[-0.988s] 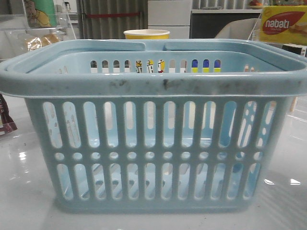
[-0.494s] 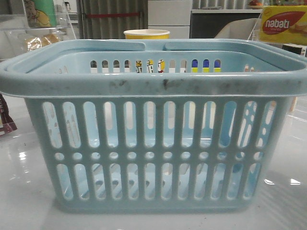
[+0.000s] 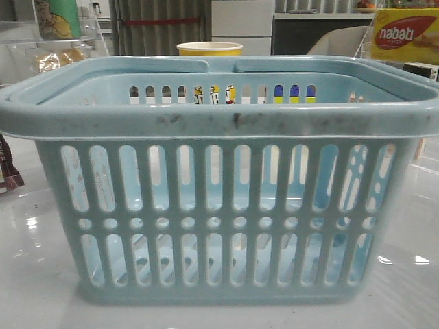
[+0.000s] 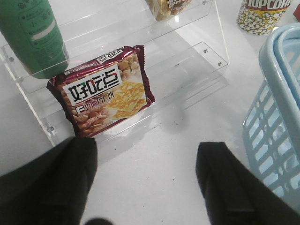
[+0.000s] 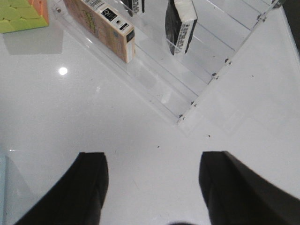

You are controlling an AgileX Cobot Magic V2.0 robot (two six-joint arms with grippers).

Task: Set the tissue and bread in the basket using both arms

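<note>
Both pincers spread, empty; left pincer (image 4: pixel 147 187) hovered short of shelf; basket (image 3: pixel 219 120) empty; judged pre-grasp; next: reach bread (image 4: pixel 166 7), tissue (image 5: pixel 180 23).

Basket (image 3: pixel 226 123): pale blue moulded plastic, satin sheen, rim scuffed with dark smudges. Table (image 3: pixel 41 288): white, glossy, reflecting lights. Display rack (image 4: pixel 187 56): clear acrylic, smooth, with small metal fasteners. Biscuit packet (image 4: pixel 102 91): shiny printed foil wrap. Popcorn cup (image 4: pixel 260 16): printed paper. Gripper fingers (image 5: pixel 84 187): matt black
</note>
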